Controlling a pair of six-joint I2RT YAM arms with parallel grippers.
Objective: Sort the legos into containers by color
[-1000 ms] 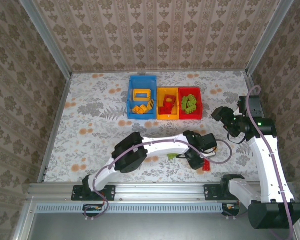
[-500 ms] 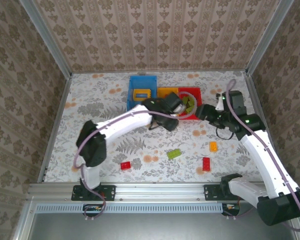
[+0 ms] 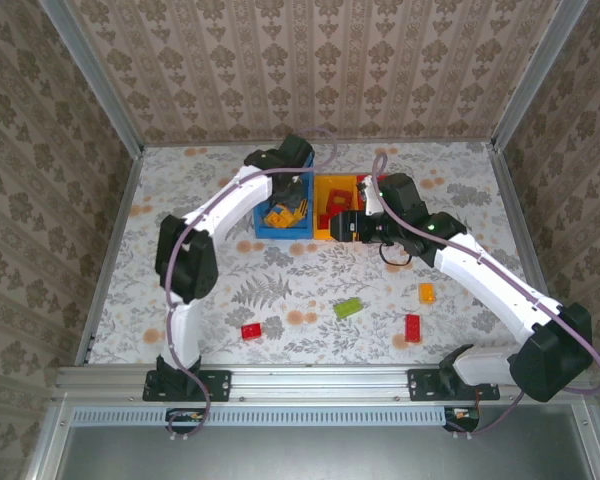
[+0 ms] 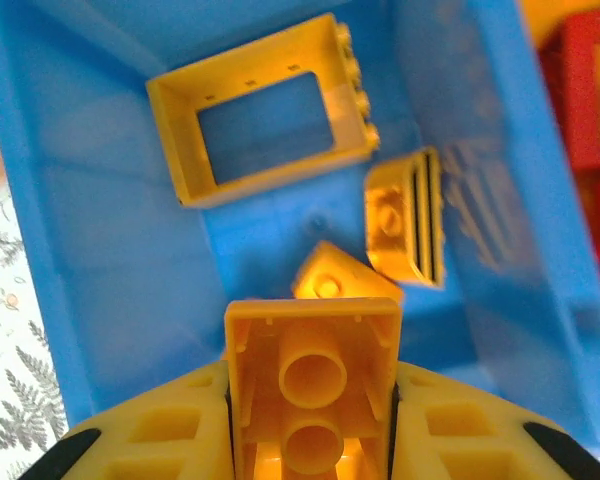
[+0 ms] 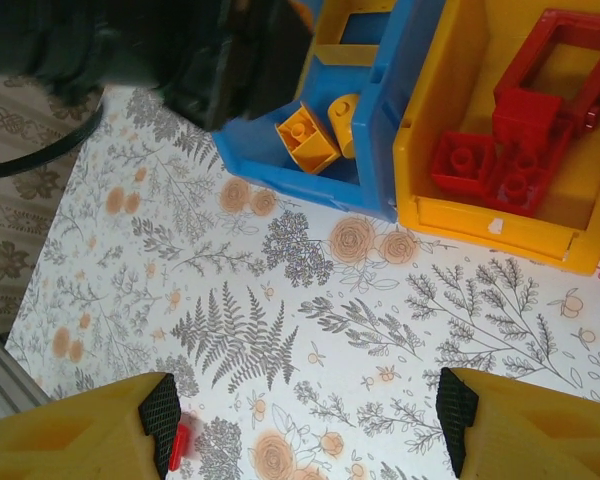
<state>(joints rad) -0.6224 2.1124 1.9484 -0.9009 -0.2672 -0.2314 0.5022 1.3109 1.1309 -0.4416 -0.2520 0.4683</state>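
Two left fingers (image 4: 150,432) around yellow brick (image 4: 311,385)

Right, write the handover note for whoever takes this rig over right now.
Left hand: shut on an orange-yellow brick, over the blue bin; not yet dropped.
Right hand: open and empty, over the table in front of the bins.
Done: orange-yellow pieces lie in the blue bin, red pieces in the orange-yellow bin.
Left: release the held brick, then clear the table of the left red brick, right red brick, green brick and orange brick.
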